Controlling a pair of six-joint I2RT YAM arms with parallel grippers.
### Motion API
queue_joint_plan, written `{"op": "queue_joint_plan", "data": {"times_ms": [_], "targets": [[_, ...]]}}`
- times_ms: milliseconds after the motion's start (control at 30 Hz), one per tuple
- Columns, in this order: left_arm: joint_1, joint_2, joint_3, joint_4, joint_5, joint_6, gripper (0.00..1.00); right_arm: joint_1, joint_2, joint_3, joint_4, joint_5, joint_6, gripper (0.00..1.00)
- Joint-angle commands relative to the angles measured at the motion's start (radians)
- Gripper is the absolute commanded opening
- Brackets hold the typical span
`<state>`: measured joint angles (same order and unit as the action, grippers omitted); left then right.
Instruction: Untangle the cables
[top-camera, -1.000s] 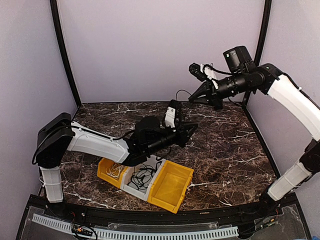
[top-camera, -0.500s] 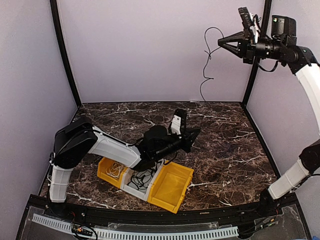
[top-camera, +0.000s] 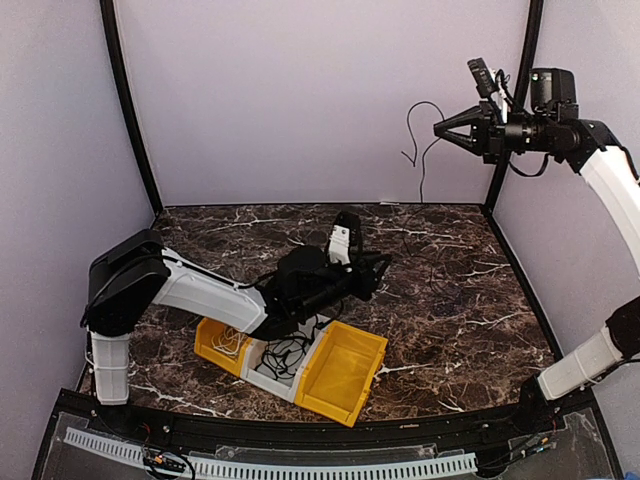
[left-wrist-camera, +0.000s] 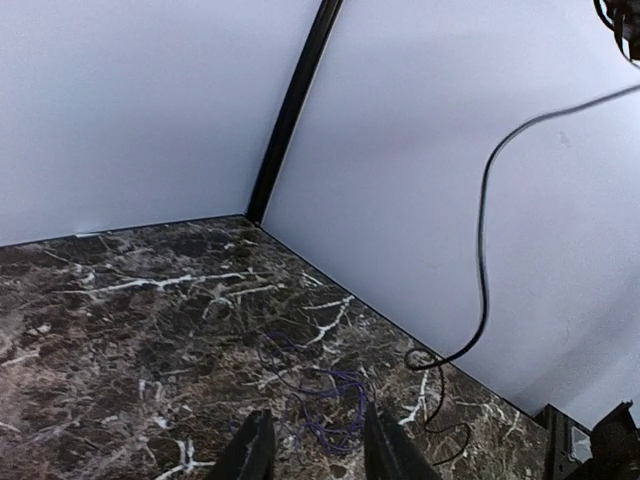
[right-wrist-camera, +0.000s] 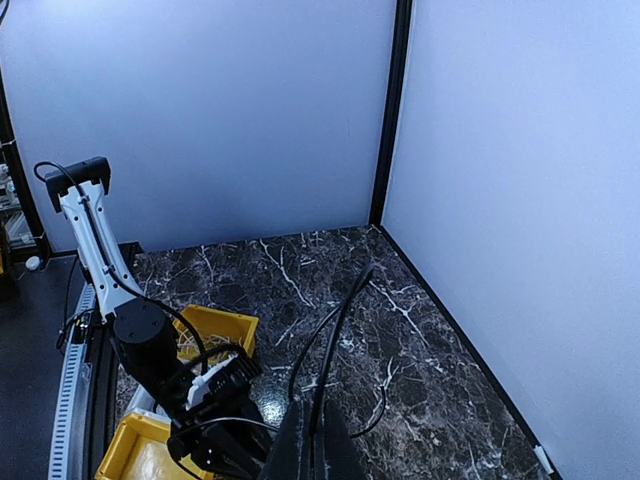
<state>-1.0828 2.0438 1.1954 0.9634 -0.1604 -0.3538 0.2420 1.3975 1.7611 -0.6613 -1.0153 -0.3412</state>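
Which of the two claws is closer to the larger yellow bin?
Left. The left gripper hovers low just behind the larger yellow bin; the right gripper is raised high near the back right corner, shut on a black cable.

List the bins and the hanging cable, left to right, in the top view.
far-left yellow bin → white bin → empty yellow bin → hanging black cable

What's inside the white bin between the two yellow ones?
A loose tangle of black cables lies in the white bin. The left arm reaches over the bin's far end, so anything lying there is hidden.
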Motion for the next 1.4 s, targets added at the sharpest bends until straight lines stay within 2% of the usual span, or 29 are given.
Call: {"op": "queue_joint_plan", "data": {"times_ms": [0,167,333,567,700,967,1067,1200,1367], "targets": [[-0.004,-0.159,-0.036,-0.021,-0.043,0.040,0.40,-0.003,-0.054,-0.040,0.006,0.004,-0.019,0.00],[-0.023,-0.195,-0.023,-0.055,0.021,0.217,0.51,-0.004,-0.066,-0.046,0.006,0.016,-0.011,0.00],[-0.066,-0.202,0.060,-0.124,0.046,0.444,0.56,-0.003,-0.076,-0.073,0.013,0.014,-0.002,0.00],[-0.077,-0.125,0.187,-0.180,-0.026,0.543,0.56,-0.003,-0.082,-0.093,0.040,-0.021,0.036,0.00],[-0.077,-0.065,0.282,-0.273,-0.016,0.563,0.53,-0.003,-0.086,-0.101,0.042,-0.028,0.040,0.00],[-0.071,-0.002,0.388,-0.287,0.005,0.586,0.40,-0.004,-0.089,-0.127,0.066,-0.046,0.062,0.00],[-0.065,0.009,0.411,-0.288,0.003,0.591,0.30,-0.004,-0.091,-0.128,0.064,-0.039,0.061,0.00],[-0.063,0.001,0.415,-0.291,0.011,0.580,0.22,-0.003,-0.097,-0.143,0.058,-0.025,0.048,0.00],[-0.061,-0.012,0.399,-0.294,0.004,0.570,0.04,-0.003,-0.100,-0.166,0.065,-0.021,0.045,0.00]]}}
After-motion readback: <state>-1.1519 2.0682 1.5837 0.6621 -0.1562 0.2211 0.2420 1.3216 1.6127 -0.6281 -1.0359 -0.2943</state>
